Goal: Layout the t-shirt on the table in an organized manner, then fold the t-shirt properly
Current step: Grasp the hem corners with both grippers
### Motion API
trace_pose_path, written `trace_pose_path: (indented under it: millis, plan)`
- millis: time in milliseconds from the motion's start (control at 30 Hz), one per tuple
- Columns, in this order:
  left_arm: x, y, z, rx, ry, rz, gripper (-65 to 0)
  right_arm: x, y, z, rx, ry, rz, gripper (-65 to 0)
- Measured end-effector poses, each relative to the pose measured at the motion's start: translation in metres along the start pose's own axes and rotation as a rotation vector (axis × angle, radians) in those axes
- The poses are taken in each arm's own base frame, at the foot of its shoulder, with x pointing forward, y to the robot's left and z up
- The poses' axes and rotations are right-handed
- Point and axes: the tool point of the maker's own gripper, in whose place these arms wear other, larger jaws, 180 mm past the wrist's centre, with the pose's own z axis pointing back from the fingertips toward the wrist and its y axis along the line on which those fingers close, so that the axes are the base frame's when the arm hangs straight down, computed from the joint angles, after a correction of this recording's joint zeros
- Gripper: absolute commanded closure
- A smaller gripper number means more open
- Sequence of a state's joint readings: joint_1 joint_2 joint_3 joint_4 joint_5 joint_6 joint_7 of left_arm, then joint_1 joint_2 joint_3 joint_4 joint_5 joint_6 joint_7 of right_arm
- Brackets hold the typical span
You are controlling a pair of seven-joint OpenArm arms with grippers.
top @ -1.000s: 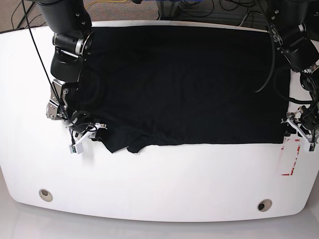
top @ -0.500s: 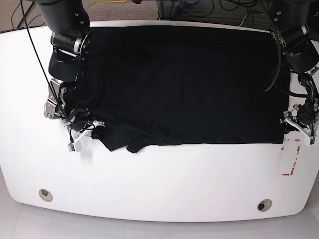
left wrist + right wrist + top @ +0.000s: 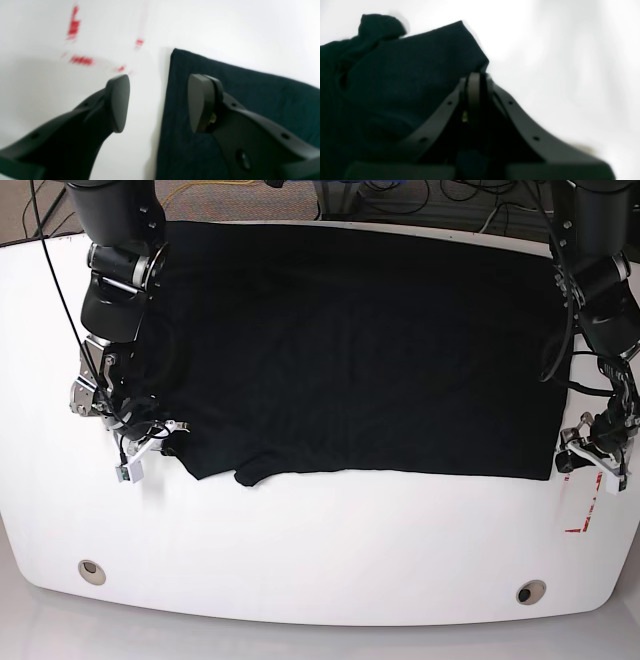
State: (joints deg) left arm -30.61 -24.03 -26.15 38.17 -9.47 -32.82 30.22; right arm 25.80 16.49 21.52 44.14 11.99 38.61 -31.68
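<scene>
Layout stage: right claw now clamped at the sleeve, shirt dragged toward that side

Near edge first: right gripper (image 3: 475, 82) has gone from part open to fully closed with black cloth bunched against its tips, so it seems to hold the t-shirt (image 3: 360, 350) sleeve corner; over the last second the front hem and the small flap moved with it, so the spread is being tensioned. Left gripper (image 3: 157, 102) stays part open and empty, straddling the hem corner: one finger over cloth, the other over bare table (image 3: 330, 540) beside the red marks (image 3: 75, 25). Farther back, the shirt lies flat up to the far edge
</scene>
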Motion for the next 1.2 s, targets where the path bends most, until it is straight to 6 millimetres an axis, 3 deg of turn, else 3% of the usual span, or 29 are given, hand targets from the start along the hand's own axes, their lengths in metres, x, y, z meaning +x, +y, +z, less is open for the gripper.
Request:
trace_pose_path:
  millis: [200, 400, 700, 967, 1200]
  plan:
    - [0.002, -0.007, -0.01, -0.03, -0.014, 0.055, -35.0, 0.001, -0.004, 0.002, -0.005, 0.001, 0.005, 0.0]
    - [-0.013, -0.012, -0.017, -0.038, 0.04, 0.045, -35.0, 0.0, -0.004, 0.002, -0.006, 0.002, 0.005, 0.0]
    - [-0.017, -0.041, -0.031, -0.082, 0.031, 0.01, -35.0, 0.0, -0.004, 0.002, -0.005, 0.002, 0.005, 0.0]
    - [-0.021, -0.031, -0.035, 0.005, 0.033, 0.068, -35.0, 0.001, -0.004, 0.002, -0.005, 0.001, 0.005, 0.0]
    - [-0.023, -0.036, -0.037, -0.004, 0.035, 0.07, -35.0, 0.001, -0.004, 0.002, -0.005, 0.001, 0.004, 0.0]
